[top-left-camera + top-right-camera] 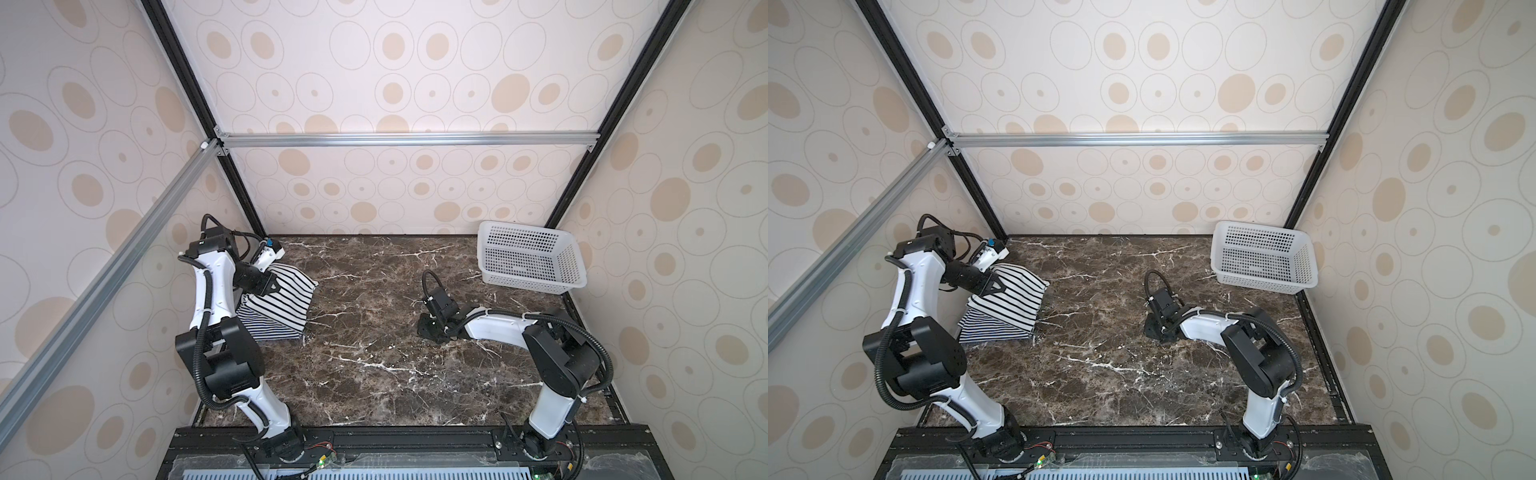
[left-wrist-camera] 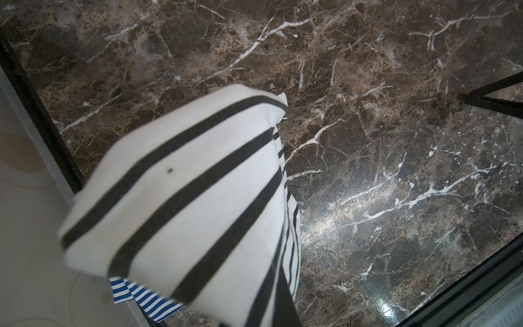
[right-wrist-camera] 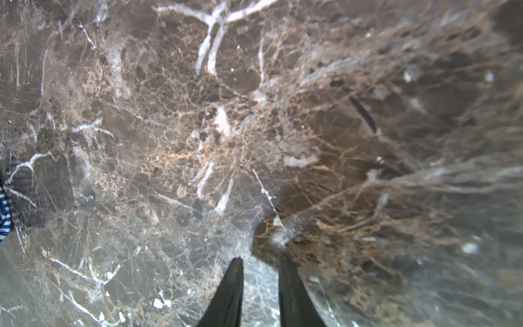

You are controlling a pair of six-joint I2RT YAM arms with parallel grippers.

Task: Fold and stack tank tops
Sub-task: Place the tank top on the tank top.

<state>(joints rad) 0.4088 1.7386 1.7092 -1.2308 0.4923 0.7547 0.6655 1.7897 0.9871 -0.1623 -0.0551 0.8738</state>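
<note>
Marble, dark brown with white veins, makes up the desk (image 1: 374, 374), bounded by black frame rails at its 9, 3 and 6 o'clock edges and by the patterned wall at 12. Both tank tops sit at about 9 to 10 o'clock, hard against the left rail and partly behind the left arm (image 1: 208, 291). A broad stretch of bare marble runs from them through the middle to 6 o'clock.

The left pincer (image 1: 274, 286) is closed on the wide-striped tank top (image 1: 286, 303) and holds one part of it up, so the cloth slopes down from the grip like a tent. Its free corner points toward 2 o'clock and its black stripes run roughly along the 10-to-4 line. Bunched as it is, its long axis cannot be told.

The narrow-striped tank top (image 1: 270, 328) lies flat on the desk underneath, showing as a band on the 6 o'clock side of the upper one. That band runs roughly 9 to 3, and its right end is near the wide-striped top's lower corner.

The right pincer (image 3: 261, 257) is low over bare marble just toward 3 o'clock of the middle, well apart from the tops. Its fingers stand a narrow gap apart with nothing between them.

A white perforated basket (image 1: 536, 286) fills the 1 to 2 o'clock corner, close to the wall and the right rail.
</note>
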